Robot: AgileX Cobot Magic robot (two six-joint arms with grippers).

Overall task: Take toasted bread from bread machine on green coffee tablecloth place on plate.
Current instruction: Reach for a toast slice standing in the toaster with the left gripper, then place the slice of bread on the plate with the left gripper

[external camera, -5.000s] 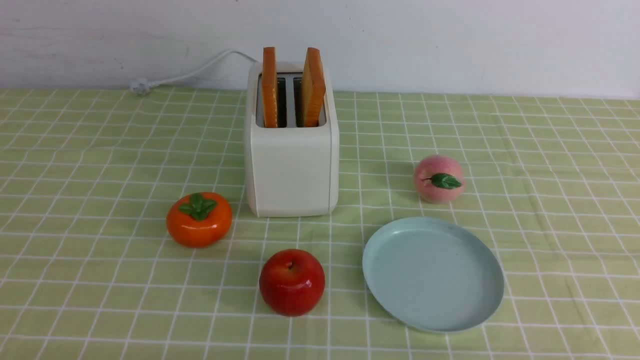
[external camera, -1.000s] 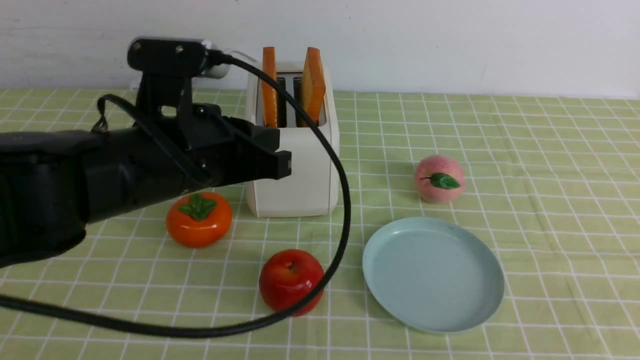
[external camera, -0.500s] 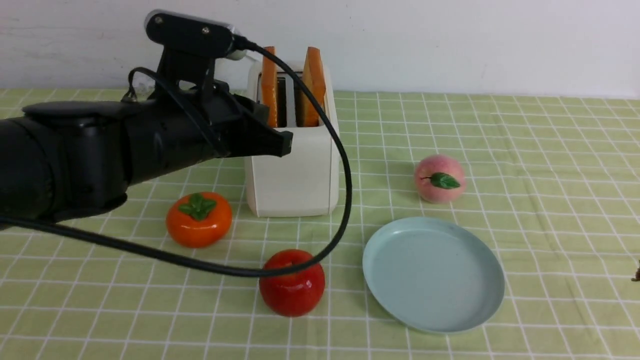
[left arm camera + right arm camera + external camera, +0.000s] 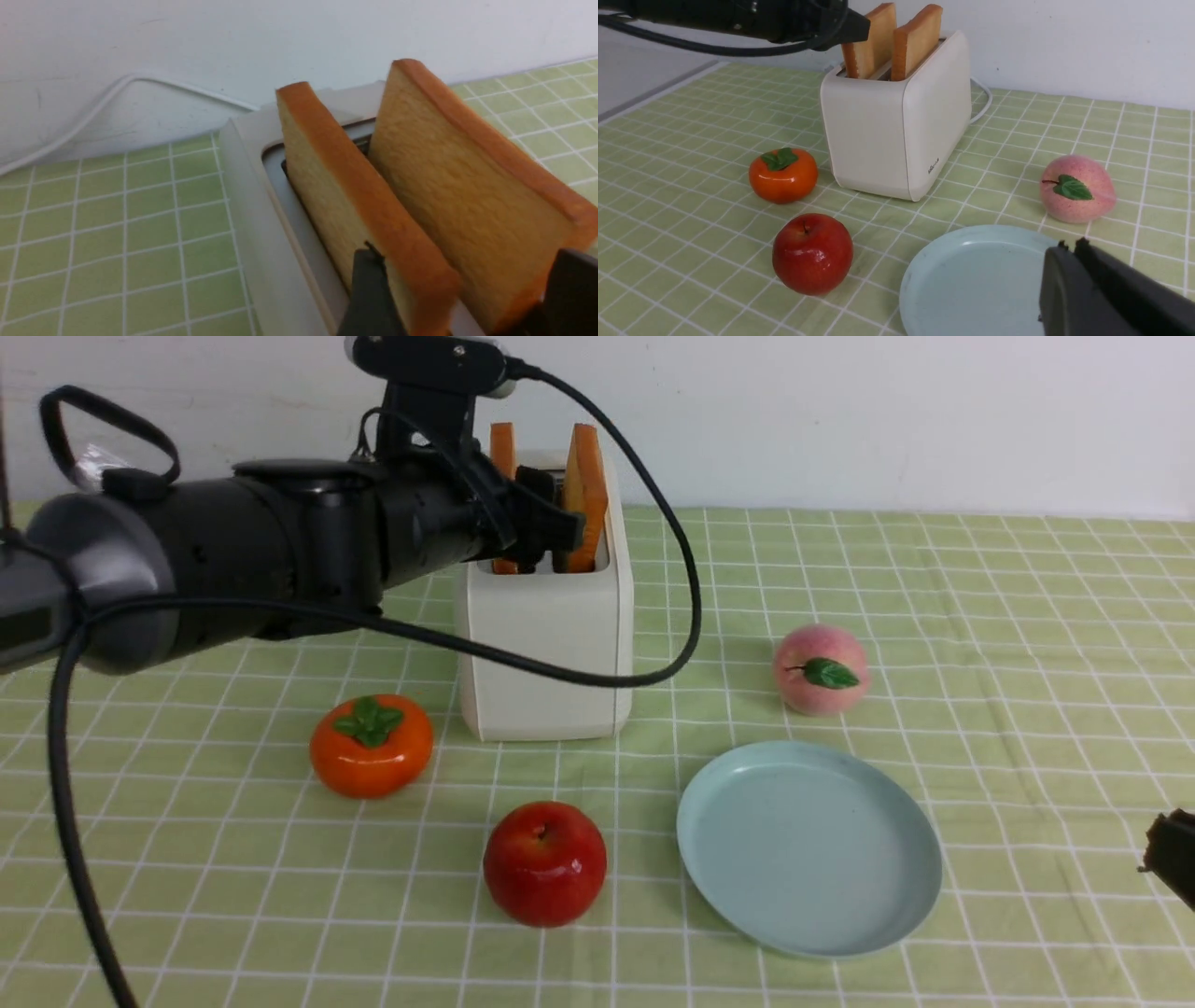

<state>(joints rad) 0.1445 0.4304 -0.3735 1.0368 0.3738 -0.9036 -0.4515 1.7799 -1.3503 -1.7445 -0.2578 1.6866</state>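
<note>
At the toaster [image 4: 546, 644] top, both toast slices [image 4: 916, 39] stand in their slots, none lifted. Left gripper [image 4: 560, 527] is at their near ends, jaws spread, grasping nothing. Right gripper [image 4: 1069, 245], jaws together and empty, is near the bare plate [image 4: 808, 849]. All transfers remain.

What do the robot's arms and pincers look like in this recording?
The left arm is a thick, rounded, matte black tube. A black bar-shaped camera sits on its wrist, trailing a thick black cable. The left pincer and right pincer have flat black fingers; no markings show.

Two toast slices [image 4: 586, 467] upright in toaster [image 4: 546, 644]
</note>
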